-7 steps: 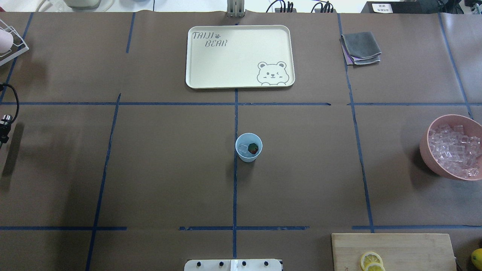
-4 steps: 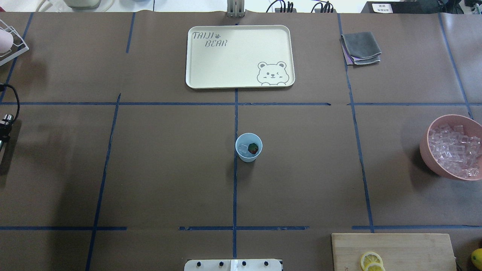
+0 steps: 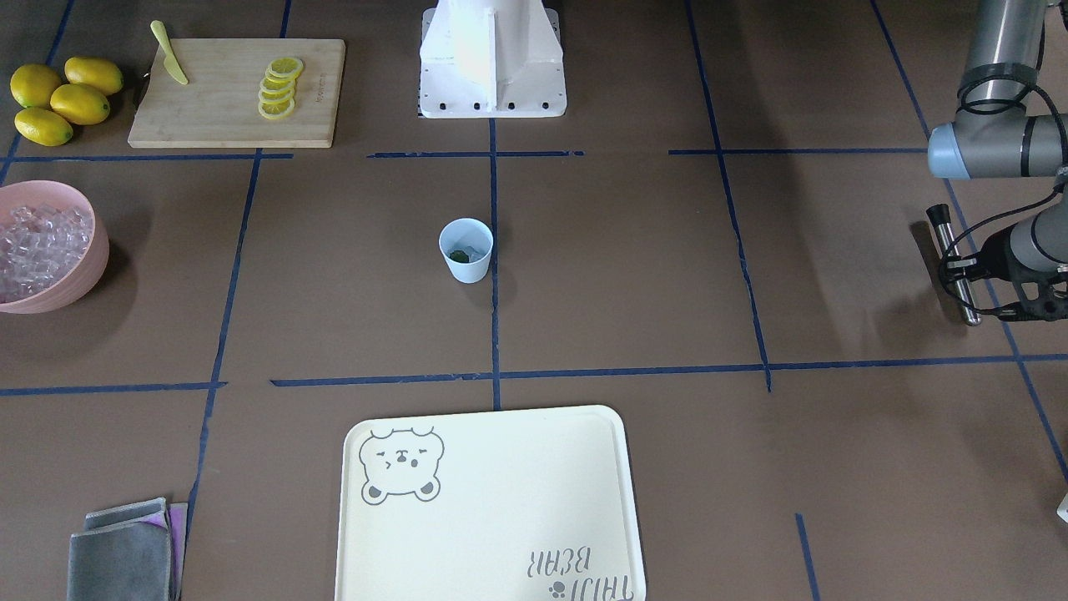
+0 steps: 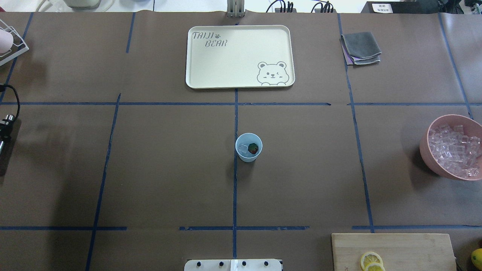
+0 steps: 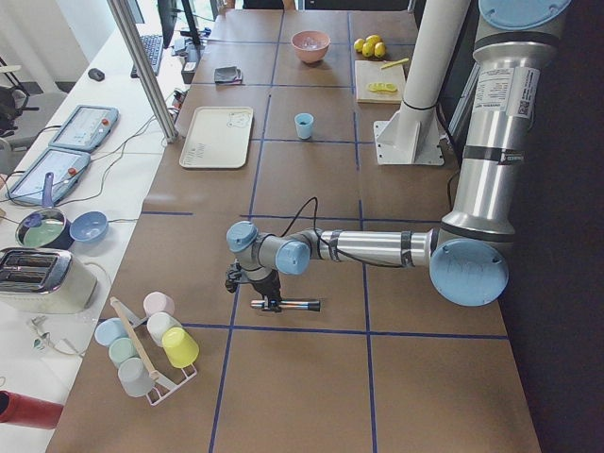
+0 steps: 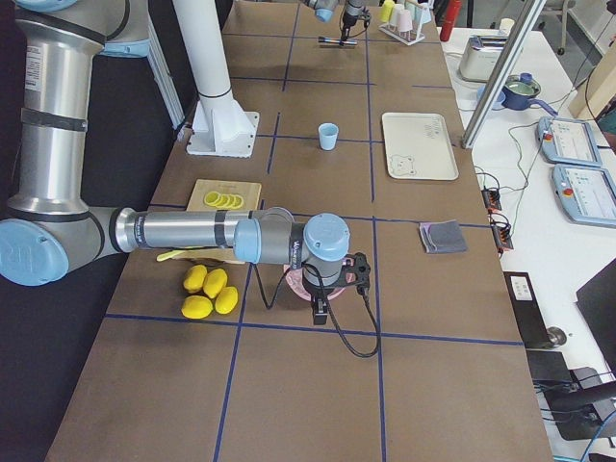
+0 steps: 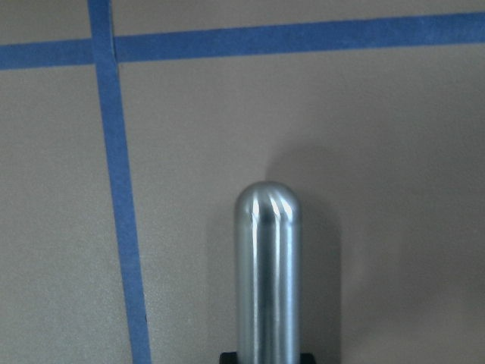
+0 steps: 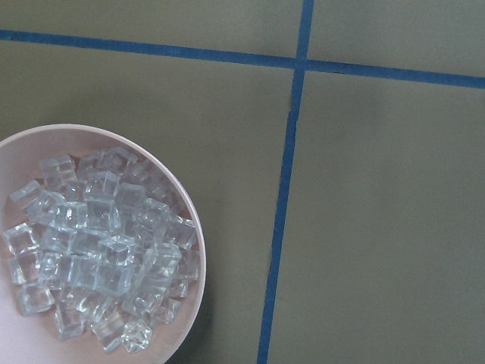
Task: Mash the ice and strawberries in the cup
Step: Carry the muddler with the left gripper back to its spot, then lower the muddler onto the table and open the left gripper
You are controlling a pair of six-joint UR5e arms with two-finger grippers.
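The cup (image 4: pixel 248 147) stood upright at the middle of the desk (image 4: pixel 169 169), its edge over the blue tape line (image 4: pixel 235 188), exactly where it had been a second before. Inside lay the ice (image 4: pixel 243 148), with the strawberry (image 4: pixel 253 148) touching it on the side toward the robot's right. Well apart, at the desk's left end, the left hand (image 3: pixel 968 271) was clenched on a metal rod (image 3: pixel 951 250), which had shifted slightly at the overhead view's left border. The right hand (image 6: pixel 320 310) hung beside the pink bowl (image 4: pixel 429 150). Whether it was released or clenched could not be told.
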